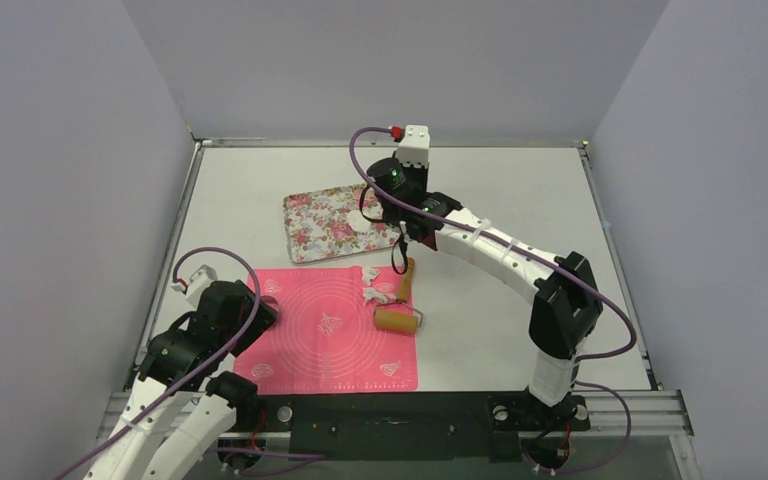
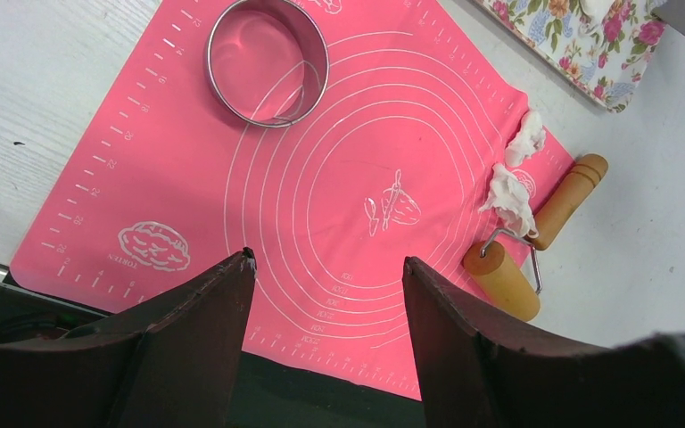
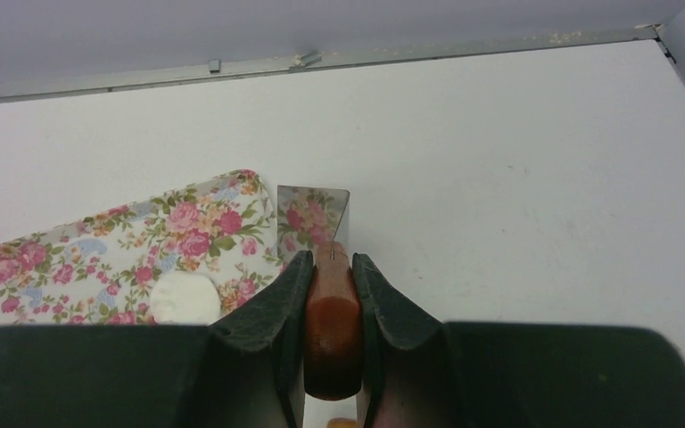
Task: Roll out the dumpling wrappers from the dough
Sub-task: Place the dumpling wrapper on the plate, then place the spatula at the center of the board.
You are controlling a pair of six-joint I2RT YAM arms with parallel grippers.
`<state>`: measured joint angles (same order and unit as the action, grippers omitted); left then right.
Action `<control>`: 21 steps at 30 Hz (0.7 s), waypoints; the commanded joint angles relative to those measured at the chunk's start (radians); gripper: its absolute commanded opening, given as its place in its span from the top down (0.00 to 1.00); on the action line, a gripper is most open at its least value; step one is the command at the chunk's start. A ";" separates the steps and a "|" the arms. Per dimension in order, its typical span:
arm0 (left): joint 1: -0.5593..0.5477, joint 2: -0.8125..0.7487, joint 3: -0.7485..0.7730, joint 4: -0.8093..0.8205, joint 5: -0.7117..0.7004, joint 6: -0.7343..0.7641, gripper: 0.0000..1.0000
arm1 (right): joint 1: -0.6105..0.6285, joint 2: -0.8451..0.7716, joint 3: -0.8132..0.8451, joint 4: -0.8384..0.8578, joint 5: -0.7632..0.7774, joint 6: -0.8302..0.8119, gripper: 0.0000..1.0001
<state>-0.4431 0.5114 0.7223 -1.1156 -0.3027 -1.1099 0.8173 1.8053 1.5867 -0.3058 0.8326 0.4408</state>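
2 arms split the work: the right gripper [image 3: 330,260] reaches to the far side of the table [image 1: 500,190] and is clamped on the wooden handle of a scraper [image 3: 313,212], whose metal blade hangs over the right end of the floral tray [image 3: 98,254]. The left gripper [image 2: 328,259] hovers with its jaws spread wide and nothing between them, over the near left part of the pink mat [image 2: 143,152]. 1 dumpling wrapper [image 3: 178,299], a small pale disc, lies flat on the tray just left of the blade and apart from it. We judge the step in hand to be the handling of a cut disc at the tray, though we cannot tell whether the scraper is arriving or leaving. The next move probably calls for setting the scraper down, gathering the dough scraps [image 2: 510,192], flattening them with the rolling pin [image 2: 535,236] and cutting with the ring cutter [image 2: 268,62]. Plain pale walls enclose the white table on 3 sides. The pink mat sits at its near edge and the tray just beyond. The pin lies across the mat's right edge, the scraps lie beside its handle, and the cutter stands on the mat near its far left corner.
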 commanded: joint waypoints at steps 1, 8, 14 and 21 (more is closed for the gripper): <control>0.007 -0.004 0.025 0.016 -0.006 0.023 0.40 | -0.002 -0.111 0.028 0.095 0.080 -0.065 1.00; 0.007 -0.005 0.023 0.034 -0.007 0.037 0.40 | -0.065 -0.380 -0.188 0.163 -0.039 0.164 1.00; 0.008 0.024 0.014 0.076 0.004 0.056 0.40 | -0.157 -0.754 -0.649 0.154 0.129 0.588 1.00; 0.008 0.084 -0.004 0.134 0.062 0.087 0.40 | -0.166 -0.958 -1.023 0.075 0.275 1.063 1.00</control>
<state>-0.4412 0.5694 0.7219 -1.0615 -0.2764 -1.0546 0.6483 0.8551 0.6563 -0.2379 1.0206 1.1374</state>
